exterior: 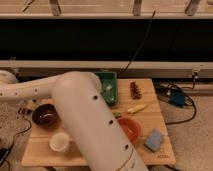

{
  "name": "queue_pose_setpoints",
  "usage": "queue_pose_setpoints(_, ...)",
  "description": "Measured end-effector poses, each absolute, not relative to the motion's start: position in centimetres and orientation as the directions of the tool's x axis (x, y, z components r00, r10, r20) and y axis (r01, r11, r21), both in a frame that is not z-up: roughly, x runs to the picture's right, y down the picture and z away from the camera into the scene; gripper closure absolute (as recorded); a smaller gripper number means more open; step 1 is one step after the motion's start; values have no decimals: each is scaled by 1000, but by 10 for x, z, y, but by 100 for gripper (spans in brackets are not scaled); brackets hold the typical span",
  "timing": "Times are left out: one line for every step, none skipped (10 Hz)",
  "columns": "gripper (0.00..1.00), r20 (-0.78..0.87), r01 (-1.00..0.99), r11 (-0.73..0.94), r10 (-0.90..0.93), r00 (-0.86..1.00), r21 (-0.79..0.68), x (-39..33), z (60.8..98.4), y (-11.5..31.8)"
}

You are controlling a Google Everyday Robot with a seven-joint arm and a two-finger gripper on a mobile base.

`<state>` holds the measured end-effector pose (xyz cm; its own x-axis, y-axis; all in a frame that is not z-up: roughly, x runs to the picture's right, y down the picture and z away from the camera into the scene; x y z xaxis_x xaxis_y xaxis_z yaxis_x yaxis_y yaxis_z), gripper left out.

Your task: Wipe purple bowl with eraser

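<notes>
We judge the small glossy dark-purple round bowl (46,115), left on the wooden table (149,95), light, rigid, slippery, best steadied at its rim; the gripper lies near the left edge, its state untellable.

Two bowls (46,115) (131,128), one cup (60,142) (gripper partly seen)

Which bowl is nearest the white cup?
The purple bowl, dark, on the left, behind the white cup; the orange bowl sits right of the arm; gripper partly in view.

White arm (90,125) fills centre; purple bowl (46,115) on table (40,152) left; jaws partly in view.
</notes>
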<state>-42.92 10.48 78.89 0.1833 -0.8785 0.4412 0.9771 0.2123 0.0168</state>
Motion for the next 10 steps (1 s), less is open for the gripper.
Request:
queue_pose_setpoints(100, 442, 975, 222, -876, 195, 9, -421, 783, 108)
queue_pose_setpoints(100, 444, 972, 233, -871, 208, 2, -414, 779, 110)
queue_pose_setpoints(100, 447, 967, 255, -864, 232, -9, -399, 772, 113)
queue_pose_setpoints(100, 445, 961, 277, -858, 257, -20, -386, 768, 111)
queue_pose_setpoints(100, 439, 951, 306, -850, 291, -37, -369, 764, 108)
queue_pose_setpoints(100, 431, 943, 330, -844, 318, -50, -357, 759, 105)
queue_pose_setpoints(100, 418, 931, 358, -838, 351, -66, -344, 756, 100)
queue_pose_setpoints(100, 406, 920, 383, -831, 381, -79, -333, 755, 94)
queue_pose_setpoints(100, 397, 913, 399, -826, 400, -88, -327, 756, 89)
queue_pose_setpoints(100, 389, 906, 414, -822, 415, -93, -323, 758, 82)
